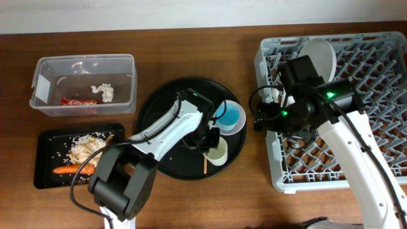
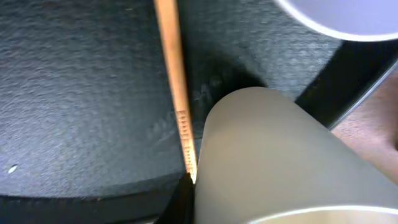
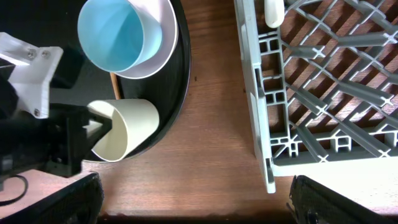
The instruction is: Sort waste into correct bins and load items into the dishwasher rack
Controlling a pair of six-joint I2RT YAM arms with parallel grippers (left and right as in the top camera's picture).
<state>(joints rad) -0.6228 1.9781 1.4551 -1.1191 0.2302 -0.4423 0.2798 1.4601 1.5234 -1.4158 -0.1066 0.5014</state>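
Observation:
My left gripper [image 1: 210, 137] is on the round black tray [image 1: 159, 121], shut on the rim of the small white cup [image 1: 218, 151], which is tilted on its side [image 3: 134, 127]. The thin wooden stick [image 2: 171, 68] lies right beside the cup [image 2: 267, 149]. The light-blue cup [image 1: 227, 115] stands inside the pale bowl [image 1: 241, 124]. My right gripper [image 3: 196, 199] is open and empty above the bare table between the tray and the grey dishwasher rack [image 1: 381, 127]. The whitish plate [image 1: 318, 54] stands in the rack. The fork is out of view.
The clear tub [image 1: 124, 83] at the back left holds the red wrapper [image 1: 76, 102] and the napkin [image 1: 103, 92]. The shallow black tray [image 1: 44, 159] at the front left holds rice [image 1: 86, 149] and the carrot [image 1: 67, 170].

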